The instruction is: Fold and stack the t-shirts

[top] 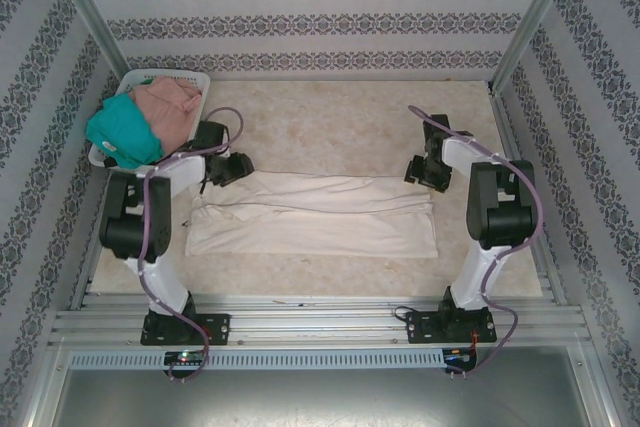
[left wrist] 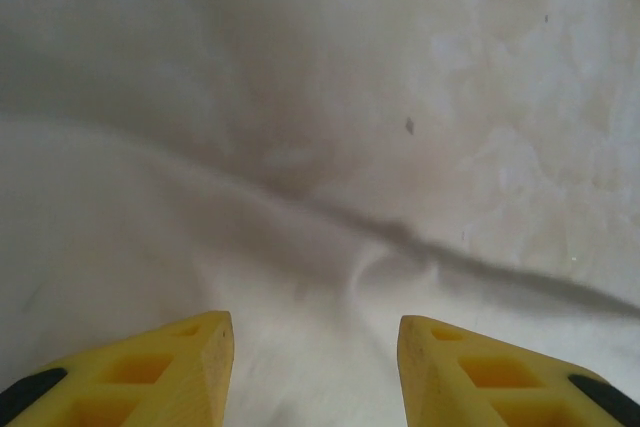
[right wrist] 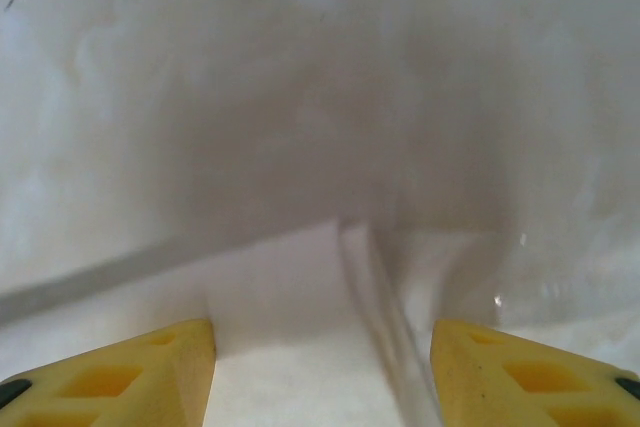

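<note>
A cream t-shirt point(top: 315, 217) lies on the table, folded into a long band that runs left to right. My left gripper point(top: 228, 169) hovers at its far left corner. In the left wrist view this gripper point(left wrist: 315, 352) is open, its yellow fingers point(left wrist: 190, 367) apart over creased cream cloth point(left wrist: 120, 247). My right gripper point(top: 422, 173) hangs at the band's far right corner. From the right wrist camera that gripper point(right wrist: 325, 352) is open too, above the shirt's folded edge point(right wrist: 290, 287), holding nothing. A teal t-shirt point(top: 122, 132) and a pink t-shirt point(top: 172, 102) are heaped in the basket.
The white lattice basket point(top: 170, 75) stands at the back left corner, close behind my left arm. Bare marbled tabletop point(top: 340, 122) stretches behind the cream shirt. Patterned walls and metal posts enclose the table on three sides.
</note>
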Motion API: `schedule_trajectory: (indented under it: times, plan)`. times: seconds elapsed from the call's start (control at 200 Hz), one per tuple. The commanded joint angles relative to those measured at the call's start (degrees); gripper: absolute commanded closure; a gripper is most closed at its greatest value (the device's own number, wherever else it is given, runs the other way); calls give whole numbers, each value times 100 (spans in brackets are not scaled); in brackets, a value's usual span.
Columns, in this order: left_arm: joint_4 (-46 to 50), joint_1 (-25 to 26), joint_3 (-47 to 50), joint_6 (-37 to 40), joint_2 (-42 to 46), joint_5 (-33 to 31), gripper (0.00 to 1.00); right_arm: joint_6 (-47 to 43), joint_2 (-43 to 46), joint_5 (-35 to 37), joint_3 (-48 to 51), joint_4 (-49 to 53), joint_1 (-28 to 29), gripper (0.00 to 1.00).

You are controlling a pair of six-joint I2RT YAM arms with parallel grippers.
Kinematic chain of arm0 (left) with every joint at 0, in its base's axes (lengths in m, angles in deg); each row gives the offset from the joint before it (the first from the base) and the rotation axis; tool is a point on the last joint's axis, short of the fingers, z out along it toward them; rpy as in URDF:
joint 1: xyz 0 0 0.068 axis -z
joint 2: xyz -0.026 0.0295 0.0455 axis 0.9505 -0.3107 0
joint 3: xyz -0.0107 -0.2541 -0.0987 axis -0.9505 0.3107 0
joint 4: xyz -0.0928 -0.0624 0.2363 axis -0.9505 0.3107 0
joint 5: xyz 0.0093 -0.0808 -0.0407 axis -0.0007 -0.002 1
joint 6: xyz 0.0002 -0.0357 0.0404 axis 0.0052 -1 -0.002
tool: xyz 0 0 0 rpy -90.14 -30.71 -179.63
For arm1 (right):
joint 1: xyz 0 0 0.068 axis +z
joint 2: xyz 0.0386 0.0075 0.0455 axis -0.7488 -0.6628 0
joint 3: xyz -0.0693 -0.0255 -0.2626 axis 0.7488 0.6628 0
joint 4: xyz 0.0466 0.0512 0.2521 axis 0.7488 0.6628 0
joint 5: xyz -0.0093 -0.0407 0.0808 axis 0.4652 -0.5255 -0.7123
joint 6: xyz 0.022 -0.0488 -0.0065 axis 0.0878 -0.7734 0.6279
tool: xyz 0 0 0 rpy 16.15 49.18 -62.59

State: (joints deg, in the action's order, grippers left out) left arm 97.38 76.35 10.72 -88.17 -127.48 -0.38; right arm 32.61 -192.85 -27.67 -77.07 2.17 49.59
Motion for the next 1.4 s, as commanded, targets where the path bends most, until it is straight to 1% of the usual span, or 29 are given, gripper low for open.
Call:
schedule_trajectory:
  times: [0.0,0.045,0.125,0.16,0.205,0.265,0.32,0.475,0.515,0.57,0.64,0.744,0.799,0.864,1.029,1.104,1.129,1.154,1.194,1.234,1.264,1.284,1.344,1.394]
  plan:
    - [130,29,-520,284,-467,97,56,-95,-303,-65,-385,209,-11,41]
    - [231,30,-625,304,-630,-18,57,-108,-457,-2,-545,265,-58,41]
    - [292,-3,-629,304,-757,-139,64,-106,-699,189,-835,450,-198,44]
    - [288,-18,-567,285,-761,-209,65,-87,-760,248,-902,459,-275,45]
    - [276,-39,-515,273,-760,-243,68,-100,-812,225,-984,496,-365,46]
    - [266,-81,-452,268,-737,-260,70,-108,-813,139,-1041,451,-438,47]
    - [270,-78,-413,265,-688,-328,73,-89,-742,273,-1112,546,-491,47]
    - [625,-141,-468,274,-504,-575,74,-137,-39,439,-1007,504,-530,46]
    - [692,-160,-456,274,-404,-639,74,-146,199,485,-914,496,-390,46]
    - [758,-168,-456,253,-262,-669,73,-144,575,548,-672,360,-58,46]
    - [728,-159,-417,185,-66,-637,71,-63,807,388,-336,120,542,45]
    - [713,-140,-435,151,122,-544,69,211,675,123,-31,-134,1116,45]
    - [726,-120,-462,159,167,-447,68,289,552,113,65,-200,1274,45]
    - [691,-72,-436,184,204,-273,68,363,381,220,142,-179,1320,45]
    - [330,48,-69,270,180,118,67,340,-8,384,39,-66,1066,45]
    - [271,6,77,335,11,32,65,281,-153,286,-33,-26,830,44]
    - [267,-20,90,350,-67,45,66,275,-203,230,-60,-25,742,48]
    - [253,-46,94,369,-143,87,66,248,-250,144,-93,-43,672,49]
    - [239,-67,83,360,-261,70,66,209,-308,3,-136,-66,529,47]
    - [241,-76,69,355,-345,46,67,192,-371,-26,-214,-50,419,50]
    - [225,-85,51,361,-396,34,67,166,-433,-68,-285,-38,337,58]
    - [203,-84,55,354,-423,7,67,160,-483,-178,-322,-58,259,61]
    - [165,-109,-13,342,-498,-17,68,129,-627,-551,-492,-81,93,59]
    - [208,-124,-144,344,-569,-5,69,68,-735,-474,-674,-20,28,60]
